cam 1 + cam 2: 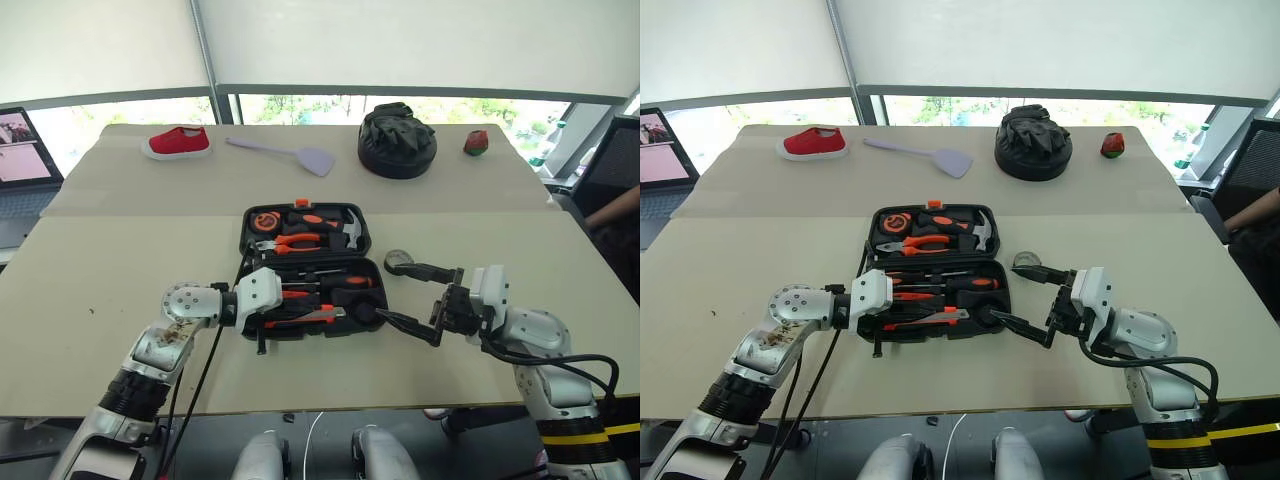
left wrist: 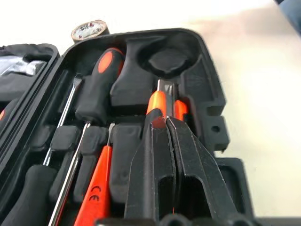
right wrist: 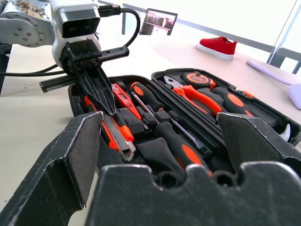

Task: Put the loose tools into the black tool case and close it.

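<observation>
The black tool case [image 1: 366, 240] lies open in the middle of the table, with pliers and a hammer in its far half. Its near half holds two black-and-orange screwdrivers [image 3: 181, 146] [image 3: 146, 96], the slim orange screwdriver [image 2: 96, 188] and the utility knife [image 1: 305, 318]. My left gripper [image 2: 165, 120] reaches in from the case's left. It is shut, with its tips down on the knife [image 2: 157, 101]. My right gripper [image 1: 400, 297] stands open at the case's right edge. The small tape roll [image 1: 398, 262] lies on the table just outside the case, by the right gripper's far finger.
Along the far edge of the table lie a red shoe [image 1: 177, 141], a lilac spatula [image 1: 290, 152], a round black bundle [image 1: 397, 140] and a small red object [image 1: 476, 142]. A laptop [image 1: 25, 150] stands at the far left. A person's arm [image 1: 615, 210] shows at the right edge.
</observation>
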Available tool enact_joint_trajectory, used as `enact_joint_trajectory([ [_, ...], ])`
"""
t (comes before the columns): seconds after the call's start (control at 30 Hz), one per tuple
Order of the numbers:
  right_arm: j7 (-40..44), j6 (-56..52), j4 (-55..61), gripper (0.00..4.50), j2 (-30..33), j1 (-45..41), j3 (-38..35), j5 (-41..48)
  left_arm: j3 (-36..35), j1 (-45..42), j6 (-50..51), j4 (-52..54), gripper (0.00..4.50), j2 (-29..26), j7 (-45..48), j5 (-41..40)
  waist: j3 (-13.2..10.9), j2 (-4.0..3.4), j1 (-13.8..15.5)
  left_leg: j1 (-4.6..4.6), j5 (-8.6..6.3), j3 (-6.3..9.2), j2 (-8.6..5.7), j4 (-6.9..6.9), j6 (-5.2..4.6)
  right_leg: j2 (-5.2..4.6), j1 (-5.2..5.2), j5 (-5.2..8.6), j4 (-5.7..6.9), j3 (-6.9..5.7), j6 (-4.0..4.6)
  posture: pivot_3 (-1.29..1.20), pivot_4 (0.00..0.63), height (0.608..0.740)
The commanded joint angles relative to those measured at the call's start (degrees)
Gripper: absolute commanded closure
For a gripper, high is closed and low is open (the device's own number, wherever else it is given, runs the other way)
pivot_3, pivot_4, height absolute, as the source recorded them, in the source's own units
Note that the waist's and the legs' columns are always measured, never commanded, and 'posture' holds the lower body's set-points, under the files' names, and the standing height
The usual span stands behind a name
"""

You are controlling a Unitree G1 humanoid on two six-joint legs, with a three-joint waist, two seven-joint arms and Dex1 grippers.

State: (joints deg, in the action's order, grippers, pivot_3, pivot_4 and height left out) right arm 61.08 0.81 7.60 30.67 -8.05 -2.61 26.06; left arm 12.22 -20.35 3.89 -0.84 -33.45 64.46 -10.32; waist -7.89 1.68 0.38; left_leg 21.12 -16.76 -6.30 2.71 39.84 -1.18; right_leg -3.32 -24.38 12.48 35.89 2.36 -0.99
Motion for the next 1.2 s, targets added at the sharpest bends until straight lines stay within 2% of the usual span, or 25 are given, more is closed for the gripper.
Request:
enact_joint_trajectory([
  [0.03,-0.2,-0.1,1.6,0.0,-0.1,0.0,-0.6,1.3,-0.3,-0.1,-0.6,-0.6,4.43,-0.4,-1.5,1.6,0.0,0.0,0.0,-0.01,0.0,0.0,0.0,0.0,0.0,0.0,0.0,0.0,0.01,0.0,0.0,0.0,0.15,0.74],
  [0.23,-0.1,-0.2,1.7,0.0,-0.1,0.0,-0.6,1.4,2.0,0.2,3.2,-2.1,4.43,-1.0,-2.6,4.8,0.0,-0.01,-0.1,-0.07,0.0,-0.01,0.0,0.01,0.0,0.0,0.07,0.0,0.03,0.01,0.0,0.0,0.15,0.74],
  [0.47,-0.8,-0.4,2.5,0.0,-0.1,0.4,-0.8,1.4,6.3,2.2,16.4,-2.8,4.43,-0.9,-3.8,5.9,0.1,-0.07,-0.1,-0.17,0.0,0.01,0.0,0.0,0.0,0.0,0.16,0.02,0.04,0.01,-0.02,0.0,0.15,0.74],
  [0.73,-1.3,-0.5,2.9,0.0,0.3,1.4,-1.5,1.3,4.9,3.5,9.0,-3.4,4.43,-0.9,-2.9,4.5,0.4,-0.11,-0.1,-0.37,0.0,0.01,0.01,-0.05,0.0,-0.01,0.31,0.06,0.04,0.05,-0.04,0.0,0.15,0.74],
  [0.83,-2.1,-0.4,2.9,0.0,0.9,2.1,-3.0,1.2,0.8,4.1,3.8,-1.8,4.43,0.5,-1.6,-0.4,0.4,-0.11,-0.2,-0.35,0.0,0.02,0.02,-0.1,-0.01,-0.01,0.23,0.07,0.04,0.07,-0.02,0.0,0.15,0.74],
  [0.87,-2.4,-0.3,2.7,0.0,1.5,3.0,-4.2,1.3,-2.2,4.5,4.2,0.5,4.43,1.3,-0.1,-5.5,0.4,-0.11,-0.3,-0.31,-0.01,0.03,0.02,-0.12,-0.02,-0.01,0.19,0.08,0.03,0.07,-0.01,0.0,0.15,0.74],
  [0.93,-2.9,-0.2,1.9,0.0,2.5,4.7,-6.6,1.7,-7.4,5.0,9.6,5.3,3.91,2.1,0.3,-14.3,0.3,-0.1,-0.4,-0.2,-0.04,0.04,0.03,-0.13,-0.06,-0.02,0.1,0.09,0.02,0.05,-0.01,0.0,0.15,0.74],
  [1.0,-3.6,0.5,0.1,0.0,3.2,6.7,-9.5,1.8,-10.1,5.3,10.9,8.8,3.43,0.3,0.6,-16.6,0.2,0.04,-0.3,0.06,-0.05,0.06,0.05,-0.09,-0.08,-0.03,-0.13,0.09,0.02,0.02,-0.02,0.0,0.15,0.74],
  [1.03,-3.8,1.1,-1.7,0.0,3.8,8.4,-11.3,1.4,-12.9,4.9,11.3,10.7,2.96,0.3,-1.5,-18.1,0.2,0.08,-0.2,0.12,-0.05,0.08,0.04,-0.07,-0.07,-0.04,-0.14,0.08,0.01,-0.03,-0.02,0.0,0.15,0.74],
  [1.1,-3.9,3.5,-5.8,0.0,4.7,11.0,-14.1,-0.4,-18.0,4.8,12.7,13.5,2.42,0.0,-4.8,-21.4,0.2,0.1,0.0,0.11,-0.05,0.1,0.02,-0.06,-0.08,-0.06,-0.13,0.08,-0.01,-0.01,-0.03,0.0,0.15,0.74],
  [1.2,-4.4,6.4,-11.0,0.0,5.9,13.2,-16.1,-2.7,-22.3,8.0,12.0,14.9,1.28,-1.9,-5.7,-21.7,0.2,0.09,-0.1,-0.03,-0.06,0.14,0.0,-0.06,-0.09,-0.1,0.03,0.08,-0.07,0.05,-0.05,0.0,0.15,0.74],
])
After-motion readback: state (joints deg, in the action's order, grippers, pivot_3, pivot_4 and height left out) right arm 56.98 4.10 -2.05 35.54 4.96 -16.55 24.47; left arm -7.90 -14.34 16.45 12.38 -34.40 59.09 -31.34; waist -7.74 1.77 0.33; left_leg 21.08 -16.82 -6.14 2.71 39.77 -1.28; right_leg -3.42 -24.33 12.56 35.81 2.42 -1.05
